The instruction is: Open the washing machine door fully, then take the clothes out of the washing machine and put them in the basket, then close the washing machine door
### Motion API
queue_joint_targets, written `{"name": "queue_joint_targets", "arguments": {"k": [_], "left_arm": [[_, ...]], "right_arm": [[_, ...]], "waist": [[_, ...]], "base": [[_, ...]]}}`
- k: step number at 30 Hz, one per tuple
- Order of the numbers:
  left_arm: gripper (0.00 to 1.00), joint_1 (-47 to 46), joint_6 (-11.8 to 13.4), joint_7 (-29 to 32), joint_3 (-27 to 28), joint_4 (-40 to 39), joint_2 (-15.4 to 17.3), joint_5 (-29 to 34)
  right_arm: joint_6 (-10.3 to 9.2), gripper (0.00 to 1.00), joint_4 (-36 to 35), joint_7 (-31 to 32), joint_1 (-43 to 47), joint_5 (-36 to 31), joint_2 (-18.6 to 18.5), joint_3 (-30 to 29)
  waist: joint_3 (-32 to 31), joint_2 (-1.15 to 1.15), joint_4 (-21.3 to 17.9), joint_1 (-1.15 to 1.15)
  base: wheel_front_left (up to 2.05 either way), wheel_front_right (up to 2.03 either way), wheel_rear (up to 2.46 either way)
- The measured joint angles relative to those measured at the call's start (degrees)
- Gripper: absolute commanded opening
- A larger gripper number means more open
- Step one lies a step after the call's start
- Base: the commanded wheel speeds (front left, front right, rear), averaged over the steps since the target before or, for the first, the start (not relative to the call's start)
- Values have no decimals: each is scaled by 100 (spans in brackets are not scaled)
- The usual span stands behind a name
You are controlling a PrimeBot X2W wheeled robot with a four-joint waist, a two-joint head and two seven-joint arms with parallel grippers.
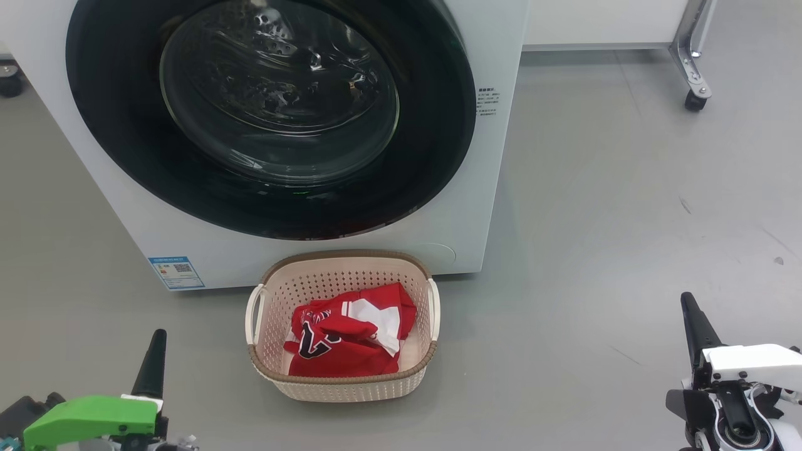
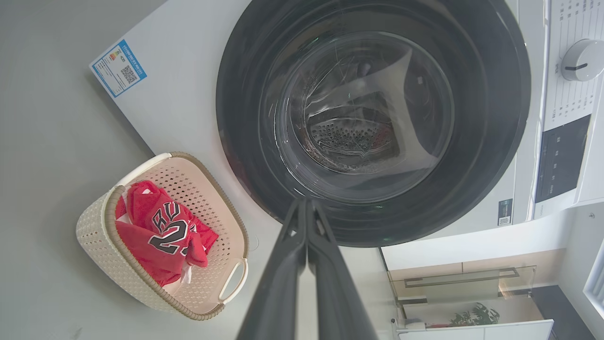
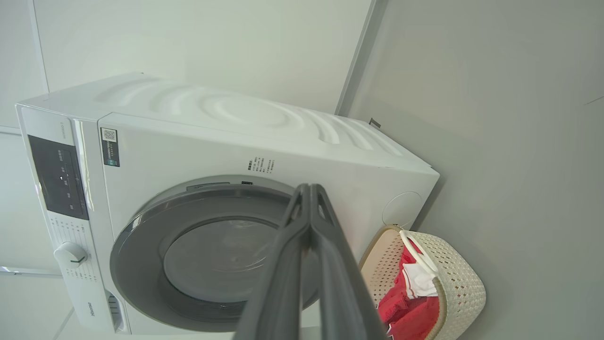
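The washing machine (image 1: 495,163) stands straight ahead with its glossy black door (image 1: 432,144) shut flat against the front. Through the glass window (image 2: 363,118) the steel drum shows. The cream basket (image 1: 343,385) sits on the floor just before the machine, and the red jersey (image 1: 348,341) lies crumpled inside it. My left gripper (image 1: 158,335) is at the lower left, shut and holding nothing, well left of the basket. At the lower right my right gripper (image 1: 687,299) is shut too, far right of the basket. Both pairs of fingers (image 2: 306,222) (image 3: 309,208) press together.
Grey floor (image 1: 595,219) spreads to the right of the machine. A metal frame leg on a caster (image 1: 694,100) stands at the back right by a white wall panel. A blue label (image 1: 177,272) marks the machine's lower left front; its control knob (image 2: 583,59) is at the top.
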Motion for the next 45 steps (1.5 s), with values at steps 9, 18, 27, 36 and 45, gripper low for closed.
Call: {"name": "queue_joint_targets", "arguments": {"k": [9, 18, 27, 36, 45], "left_arm": [[0, -89, -125, 145, 127, 113, -1, -670], [0, -155, -178, 211, 172, 172, -2, -958], [0, -168, -192, 211, 178, 192, -4, -961], [0, -170, -193, 211, 183, 211, -5, -961], [0, -172, -193, 211, 189, 233, -7, -961]], "right_arm": [[89, 0, 78, 135, -66, 620, 64, -169], [102, 0, 118, 227, -126, 886, 79, -246], [103, 0, 127, 227, -126, 886, 81, -255], [119, 0, 145, 227, -127, 886, 83, -257], [119, 0, 153, 227, -128, 886, 87, -260]], "waist": [[-16, 0, 17, 0], [-23, 0, 23, 0], [-23, 0, 23, 1], [-24, 0, 23, 0], [-25, 0, 23, 0]], "base": [[0, 0, 0], [0, 0, 0], [0, 0, 0], [0, 0, 0], [0, 0, 0]]}}
